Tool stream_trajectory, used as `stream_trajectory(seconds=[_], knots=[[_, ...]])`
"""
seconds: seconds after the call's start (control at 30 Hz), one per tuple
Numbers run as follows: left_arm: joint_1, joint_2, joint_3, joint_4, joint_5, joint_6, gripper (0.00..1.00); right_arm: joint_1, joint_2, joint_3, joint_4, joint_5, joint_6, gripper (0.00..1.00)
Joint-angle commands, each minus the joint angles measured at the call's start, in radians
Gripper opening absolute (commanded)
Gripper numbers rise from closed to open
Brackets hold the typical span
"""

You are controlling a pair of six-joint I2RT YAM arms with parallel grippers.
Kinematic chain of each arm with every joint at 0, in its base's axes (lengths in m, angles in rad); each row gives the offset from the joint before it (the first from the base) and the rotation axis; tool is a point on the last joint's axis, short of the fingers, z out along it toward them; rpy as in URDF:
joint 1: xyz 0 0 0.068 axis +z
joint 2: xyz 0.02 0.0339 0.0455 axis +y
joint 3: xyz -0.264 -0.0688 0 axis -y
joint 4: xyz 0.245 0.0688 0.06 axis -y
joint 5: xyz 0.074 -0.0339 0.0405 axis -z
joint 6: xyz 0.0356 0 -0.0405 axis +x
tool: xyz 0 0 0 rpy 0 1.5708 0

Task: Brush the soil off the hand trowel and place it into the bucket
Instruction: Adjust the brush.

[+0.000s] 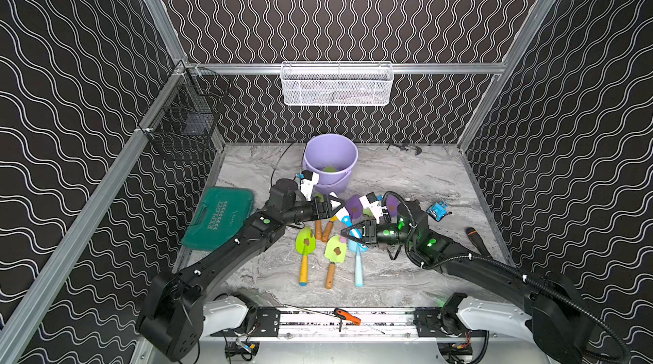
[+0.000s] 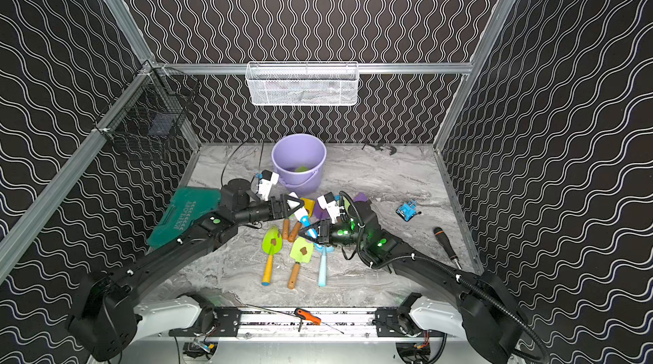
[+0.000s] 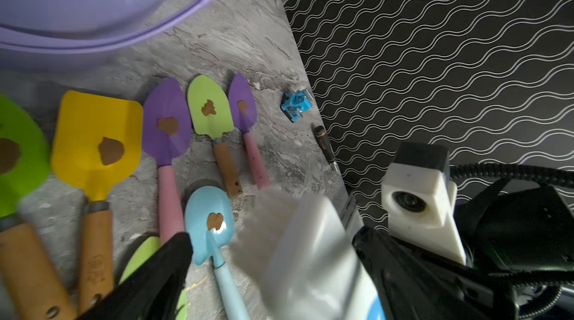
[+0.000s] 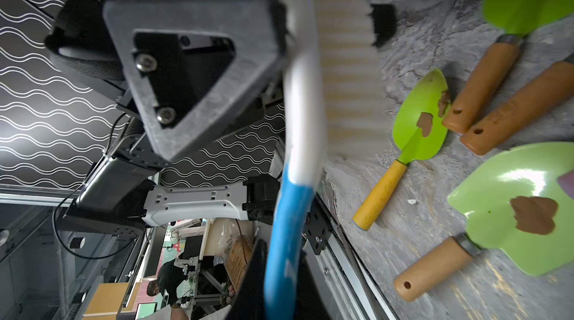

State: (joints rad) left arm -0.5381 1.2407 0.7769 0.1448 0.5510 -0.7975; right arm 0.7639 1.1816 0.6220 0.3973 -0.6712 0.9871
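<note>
At centre of both top views, over a grey marbled table, my two black arms meet tip to tip above a scatter of bright trowels. R gripper is clenched on the blue end of a blue & white brush. L gripper sits at the brush's white end w/ jaws released, wide apart. In the L wrist view the blurred brush lies between them w/ a clear gap on one side. No trowel is held. All lie flat on the table: yellow-handled trowel, wood-handled trowel & blue trowel just below centre, approx side by side. Purple, yellow & green ones are partly hidden under the arms. Every blade I can see carries a brown clump of soil. Bucket stands upright just above centre, near the back wall, L gripper just below it in frame. Something green lies in its bottom; too small to ID.
</note>
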Motion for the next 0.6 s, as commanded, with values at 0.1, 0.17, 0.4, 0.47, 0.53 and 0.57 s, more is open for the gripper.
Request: stream_trajectory(seconds=[0.1,0.17,0.4,0.47,0.53,0.57], knots=[[-0.01,0.027,-0.028,0.219,0.076,-0.107,0.73,0.025,0.049,0.036,0.113,-0.007,0.027,0.0],[-0.01,0.025,-0.024,0.211,0.076,-0.108,0.62,0.025,0.061,0.038,0.106,-0.007,0.028,0.0],[-0.01,0.027,-0.042,0.207,0.076,-0.126,0.4,0.018,0.068,0.023,0.104,0.007,0.037,0.09],[-0.01,0.034,-0.057,0.23,0.072,-0.156,0.35,0.016,0.066,0.014,0.115,0.013,0.044,0.2],[-0.01,0.044,-0.062,0.244,0.076,-0.184,0.29,0.012,0.056,0.007,0.106,0.024,0.039,0.27],[-0.01,0.049,-0.061,0.243,0.078,-0.194,0.28,0.011,0.048,0.003,0.099,0.033,0.034,0.3]])
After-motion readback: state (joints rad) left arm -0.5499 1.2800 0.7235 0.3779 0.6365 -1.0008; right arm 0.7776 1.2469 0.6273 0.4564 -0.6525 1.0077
